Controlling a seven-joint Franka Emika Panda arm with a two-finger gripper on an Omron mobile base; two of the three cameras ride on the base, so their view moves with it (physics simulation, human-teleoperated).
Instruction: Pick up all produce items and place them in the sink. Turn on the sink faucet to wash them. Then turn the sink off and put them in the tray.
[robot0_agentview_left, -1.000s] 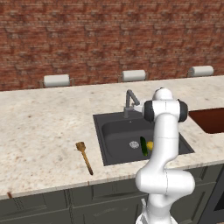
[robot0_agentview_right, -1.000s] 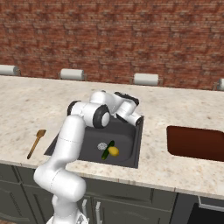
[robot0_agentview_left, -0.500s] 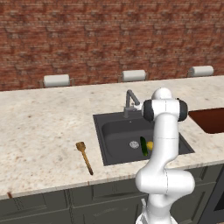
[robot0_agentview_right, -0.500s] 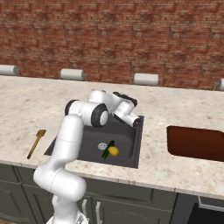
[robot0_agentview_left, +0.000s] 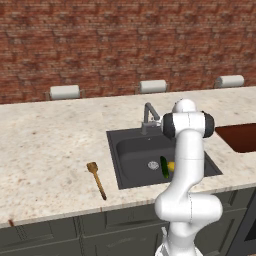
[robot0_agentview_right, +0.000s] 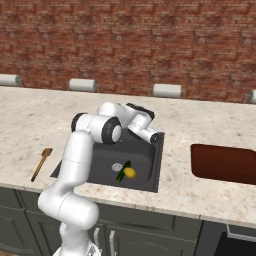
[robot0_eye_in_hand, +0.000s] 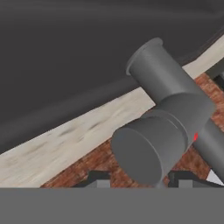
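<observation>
The cucumber (robot0_agentview_left: 163, 167) and the small yellow piece (robot0_agentview_left: 171, 165) already lie in the sink (robot0_agentview_left: 131, 150), touching, just past the round silver drain (robot0_agentview_left: 153, 164) toward 3 o'clock in the left base view. So the step in hand is probably the faucet (robot0_agentview_left: 148, 118), which stands on the basin's back rim at 12 o'clock from the drain.

In the hand view the faucet's grey metal barrel (robot0_eye_in_hand: 151, 151) sits very close, its flat round end facing the camera at about 5 o'clock, a second tube rising toward 1 o'clock. The gripper (robot0_eye_in_hand: 138, 179) has its two dark tips flanking the barrel's underside; whether they press on it or stand slightly off I cannot tell.

The faucet looks stiff, smooth and slippery, fixed to the counter: I would judge a sideways push or a light pinch on the lever end works best, not a pull.

The cucumber is slim, firm and waxy, likely to roll; take it across its middle. The yellow piece is rounded and light, so pinch it at its widest.

The basin is matte near-black, the counter (robot0_agentview_right: 210, 125) speckled pale stone, the tray (robot0_agentview_right: 225, 162) a shallow reddish-brown rectangle at 3 o'clock of the sink in the right base view. A wooden spoon (robot0_agentview_left: 96, 179) lies at 9 o'clock of the sink in the left base view.
</observation>
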